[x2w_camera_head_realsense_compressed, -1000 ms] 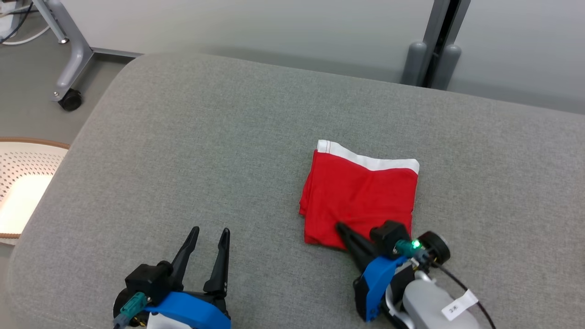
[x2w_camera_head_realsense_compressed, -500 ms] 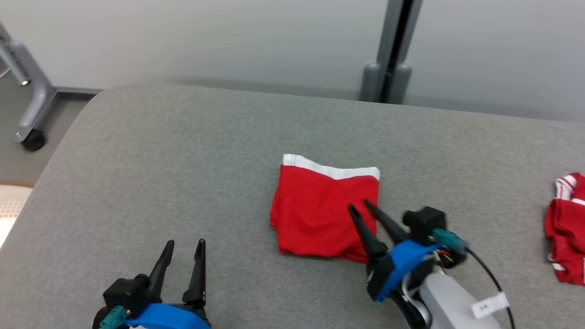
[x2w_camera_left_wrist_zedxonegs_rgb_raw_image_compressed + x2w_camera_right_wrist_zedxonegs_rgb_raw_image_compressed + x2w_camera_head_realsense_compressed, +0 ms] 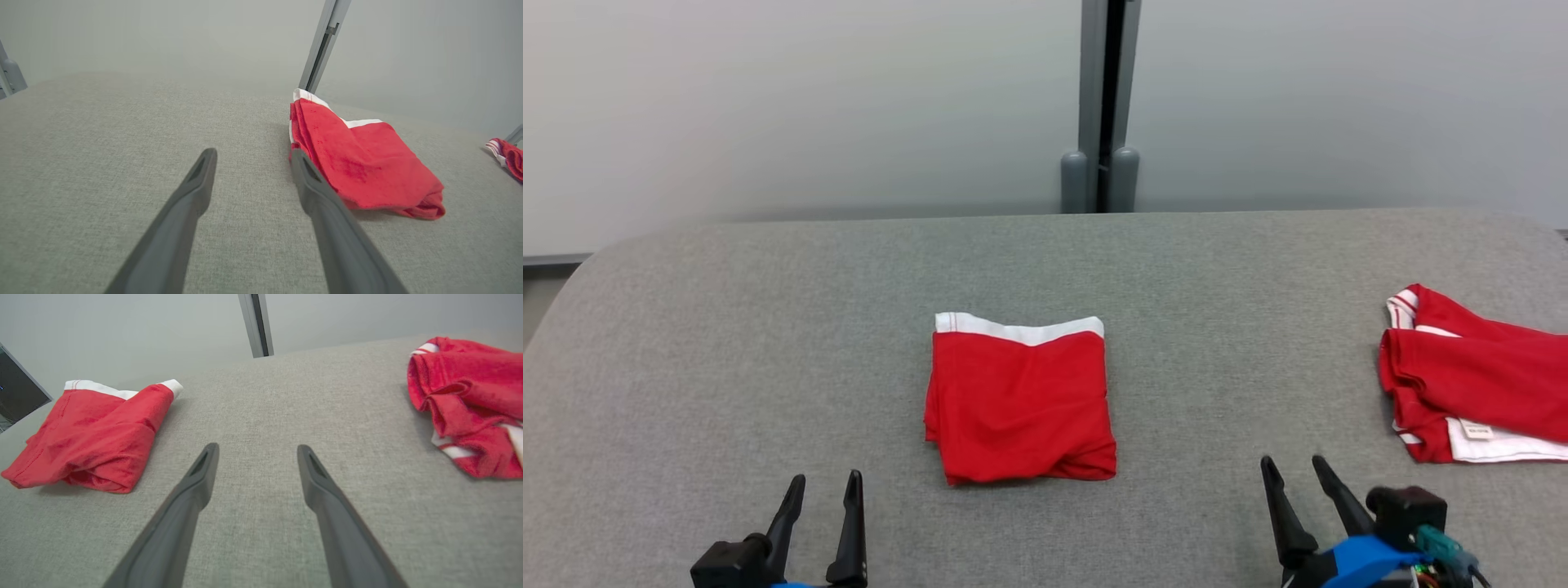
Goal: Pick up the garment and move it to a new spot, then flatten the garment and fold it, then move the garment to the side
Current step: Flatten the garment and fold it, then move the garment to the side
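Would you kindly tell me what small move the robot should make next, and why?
Probably swing the right hand toward the crumpled red garment to its right. The folded red boxer briefs lie neatly on their own, the right hand and the left hand both stand open and empty, and that unfolded garment lies nearest the right hand.

Red garment (image 3: 1021, 404) folded flat, mid-table.

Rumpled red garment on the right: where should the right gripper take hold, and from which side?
Probably its bunched left edge, approached from the left, low over the cushion. On the rumpled garment that edge stands up in thick rolled folds facing the open right gripper, so the fingers could straddle a ridge. The rest lies flatter and runs out of the head view.
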Motion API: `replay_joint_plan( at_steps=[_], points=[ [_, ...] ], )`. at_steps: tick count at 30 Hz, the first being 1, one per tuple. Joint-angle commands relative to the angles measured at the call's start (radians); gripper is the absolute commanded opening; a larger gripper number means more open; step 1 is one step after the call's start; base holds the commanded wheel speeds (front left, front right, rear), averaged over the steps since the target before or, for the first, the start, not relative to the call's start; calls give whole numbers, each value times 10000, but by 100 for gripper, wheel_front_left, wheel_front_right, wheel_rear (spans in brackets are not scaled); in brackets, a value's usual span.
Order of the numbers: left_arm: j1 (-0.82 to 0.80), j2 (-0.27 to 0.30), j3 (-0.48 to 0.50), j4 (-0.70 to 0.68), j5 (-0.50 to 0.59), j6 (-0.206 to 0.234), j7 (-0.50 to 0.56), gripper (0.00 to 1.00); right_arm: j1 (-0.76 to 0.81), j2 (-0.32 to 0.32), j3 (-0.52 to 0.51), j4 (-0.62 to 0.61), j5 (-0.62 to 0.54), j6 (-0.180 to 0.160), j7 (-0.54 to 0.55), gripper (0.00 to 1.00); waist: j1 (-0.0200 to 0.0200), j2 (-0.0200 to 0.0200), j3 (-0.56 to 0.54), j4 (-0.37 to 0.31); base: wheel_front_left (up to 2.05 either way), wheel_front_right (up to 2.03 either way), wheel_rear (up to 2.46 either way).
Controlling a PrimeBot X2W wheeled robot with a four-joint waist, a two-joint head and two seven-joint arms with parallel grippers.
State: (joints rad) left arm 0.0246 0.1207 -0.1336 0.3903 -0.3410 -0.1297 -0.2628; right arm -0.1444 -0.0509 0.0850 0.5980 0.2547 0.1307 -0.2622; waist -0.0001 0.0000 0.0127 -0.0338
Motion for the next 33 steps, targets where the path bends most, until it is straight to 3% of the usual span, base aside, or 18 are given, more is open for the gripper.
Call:
replay_joint_plan(
  at_steps=[1,11,18,26,33],
  points=[
    [173,-38,98,26,124,-18,-25,100,267,-11,-89,-45,54,0,-29,100,1,0,-88,-123,0,0,0],
    [233,-177,10,-14,340,-18,-25,100,429,-9,-216,-58,118,0,-29,100,1,0,-15,-142,0,0,0],
    [-223,-66,-414,-67,143,-18,-25,100,-489,-5,405,393,279,0,-30,100,1,0,559,436,0,0,0],
    [-945,241,-1286,33,-522,-18,-25,100,-3210,-16,2063,2295,1792,0,-23,100,1,0,1598,1683,0,0,0],
    [-1392,451,-1753,-83,-964,-18,-25,100,-4533,-19,2579,4512,2440,0,-15,100,1,0,1952,2511,0,0,0]
  ],
)
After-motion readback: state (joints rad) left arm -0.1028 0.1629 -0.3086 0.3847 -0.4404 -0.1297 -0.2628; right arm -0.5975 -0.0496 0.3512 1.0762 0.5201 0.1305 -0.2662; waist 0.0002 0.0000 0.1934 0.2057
